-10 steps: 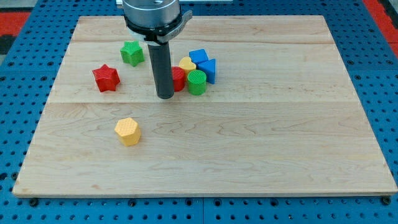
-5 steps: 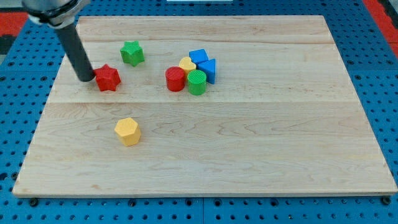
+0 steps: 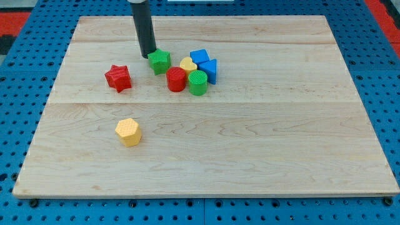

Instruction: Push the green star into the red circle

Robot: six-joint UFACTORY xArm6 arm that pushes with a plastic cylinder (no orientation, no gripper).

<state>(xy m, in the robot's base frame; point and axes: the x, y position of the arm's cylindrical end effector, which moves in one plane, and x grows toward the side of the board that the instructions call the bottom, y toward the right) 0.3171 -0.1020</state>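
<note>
No gripper, just the rod: my tip touches the green star upper-left; red circle just beside, wooden board.

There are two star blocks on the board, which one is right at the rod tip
The green star. My tip sits at its upper-left edge, while the red star lies apart, further toward the view's left.

Board: pale wood, visible grain, smooth matt finish, laid up from 3 planks. Rod is dark, matt, looks like plastic or rubber down to my tip; green star touching it on the view's right looks like matt plastic. Blue surround beyond the board is perforated with a slight sheen; material unclear.
</note>
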